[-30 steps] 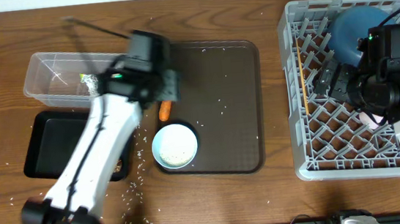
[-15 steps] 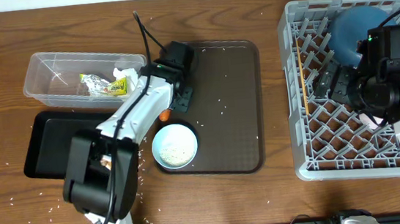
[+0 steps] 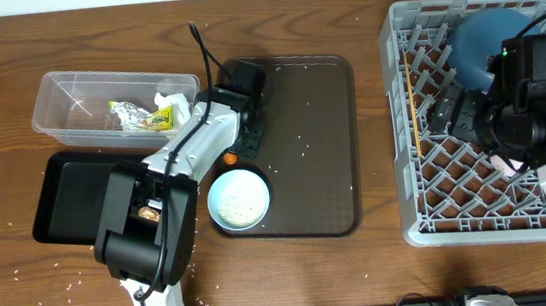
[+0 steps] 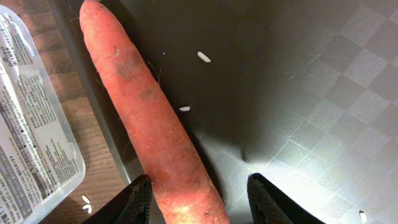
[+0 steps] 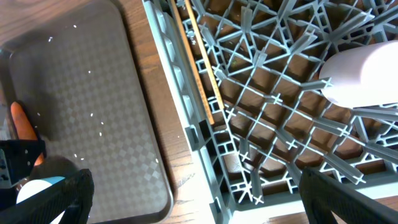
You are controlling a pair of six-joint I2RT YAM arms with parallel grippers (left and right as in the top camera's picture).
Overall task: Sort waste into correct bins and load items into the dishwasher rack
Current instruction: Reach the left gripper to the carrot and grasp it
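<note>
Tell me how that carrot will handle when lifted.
The carrot looks thick and straight, so probably stiff. Its round, tapered body may roll on the serving tray. With most of its length beyond the left hand, it might tilt.

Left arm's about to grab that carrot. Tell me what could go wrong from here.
1. The left gripper straddles the carrot with most of its length sticking out to one side. Lifted like that, it may tip or slip out.
2. The carrot lies along the raised rim of the brown tray, so a closing finger may catch that rim.
3. The white bowl sits close by, and a swinging carrot might knock it.
</note>
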